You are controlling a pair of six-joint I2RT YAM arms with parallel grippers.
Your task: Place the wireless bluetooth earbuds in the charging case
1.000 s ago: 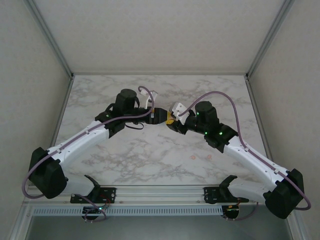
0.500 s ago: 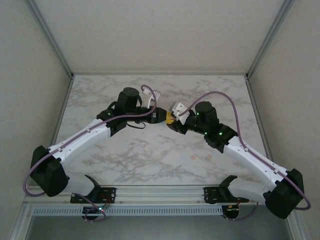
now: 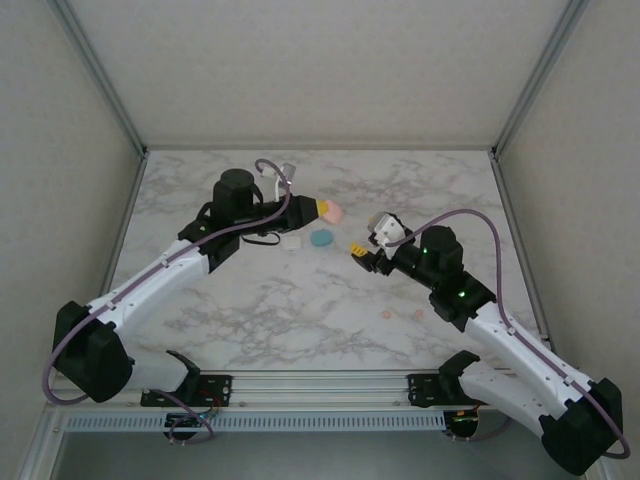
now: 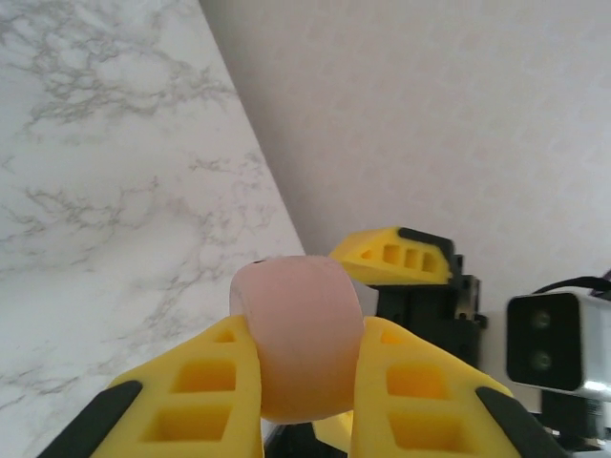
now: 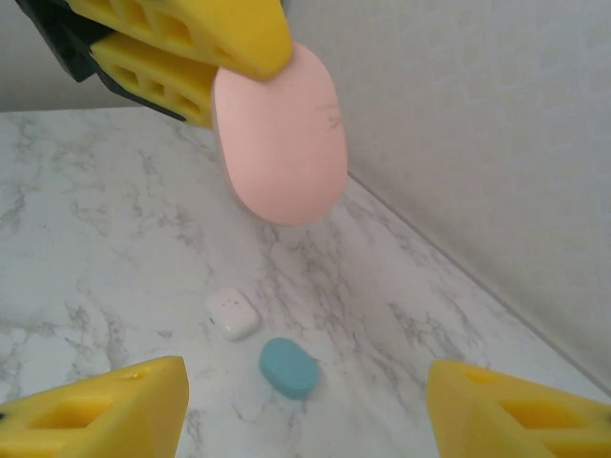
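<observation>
Left arm (image 3: 160, 275): it reaches from the near left corner toward the middle of the marble table (image 3: 170, 190).
White case (image 3: 292, 241): a small rounded box that lies flat on the table, just beside the teal one. In the right wrist view it shows tiny dark dots, too small to read.
Teal case (image 3: 321, 238): a smooth oval that lies flat, between the white case and the right gripper.
Left gripper (image 3: 323, 209): its yellow fingers are closed tight on the pink case.
Pink case (image 3: 335, 214): a pale pink, rounded, closed case, held clear of the table above the other two cases. Its flat face has one small dark mark that cannot be read.
Right gripper (image 3: 358, 250): its jaws stand wide apart and hold nothing. It is near the pink case and points toward it.
Pink earbuds (image 3: 386, 314): two tiny pale pink pebbles that lie on the table side by side, a little apart. They are near the right forearm and well apart from the cases.
</observation>
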